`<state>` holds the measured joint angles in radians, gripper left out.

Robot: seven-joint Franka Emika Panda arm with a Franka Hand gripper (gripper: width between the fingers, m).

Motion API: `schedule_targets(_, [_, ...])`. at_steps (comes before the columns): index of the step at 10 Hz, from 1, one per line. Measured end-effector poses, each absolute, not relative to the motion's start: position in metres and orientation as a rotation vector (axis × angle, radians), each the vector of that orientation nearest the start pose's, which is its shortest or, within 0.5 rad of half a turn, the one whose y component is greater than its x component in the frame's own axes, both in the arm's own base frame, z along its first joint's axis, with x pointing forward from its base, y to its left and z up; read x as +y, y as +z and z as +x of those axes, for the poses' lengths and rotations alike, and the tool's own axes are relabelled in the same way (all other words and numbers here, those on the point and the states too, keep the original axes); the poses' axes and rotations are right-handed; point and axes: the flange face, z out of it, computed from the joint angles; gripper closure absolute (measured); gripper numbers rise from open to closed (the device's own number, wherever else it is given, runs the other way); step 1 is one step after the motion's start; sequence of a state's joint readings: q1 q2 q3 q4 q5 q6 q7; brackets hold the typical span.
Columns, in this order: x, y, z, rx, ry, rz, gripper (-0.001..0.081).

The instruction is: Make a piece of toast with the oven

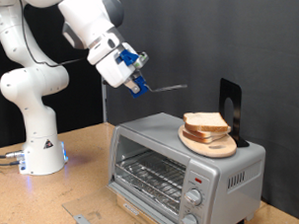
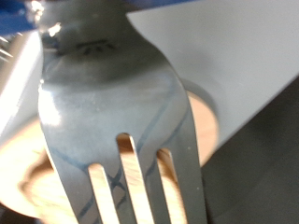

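Closest to me, filling the wrist view, is a metal fork (image 2: pixel 121 112); its tines run out ahead of my fingers, and in the exterior view it juts from my gripper (image 1: pixel 139 81) as a thin bar toward that view's right, so I take it that my fingers are closed on its handle, though the fingers themselves are too small to make out plainly. My gripper hangs in the air above the oven (image 1: pixel 186 165), toward the exterior view's left of its top. Past the tines I see the round wooden plate (image 2: pixel 201 121), blurred. In the exterior view that plate (image 1: pixel 204 145) rests on the oven's roof with the piece of toast (image 1: pixel 204 123) on it, pale with a tan crust; it seems to be more than one slice stacked, but I cannot be sure. A dark stand (image 1: pixel 231 109) rises just behind it. The oven door looks open and its rack bare, so I judge the bread has not gone in: the toasting itself remains undone.
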<state>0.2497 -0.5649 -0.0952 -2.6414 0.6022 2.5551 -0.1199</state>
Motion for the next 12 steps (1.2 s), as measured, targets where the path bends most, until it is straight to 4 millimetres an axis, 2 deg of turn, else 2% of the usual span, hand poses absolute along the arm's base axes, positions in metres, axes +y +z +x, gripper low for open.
schedule_targets(2, [0.020, 0.469, 0.401, 0.251, -0.596, -2.599, 0.0452])
schedule_targets(4, [0.006, 0.458, 0.397, 0.209, -0.568, -2.640, 0.0453])
schedule_targets(7, [0.008, 0.444, 0.391, 0.125, -0.516, -2.656, 0.0455])
schedule_targets(12, [0.013, 0.442, 0.387, 0.126, -0.521, -2.640, 0.0461])
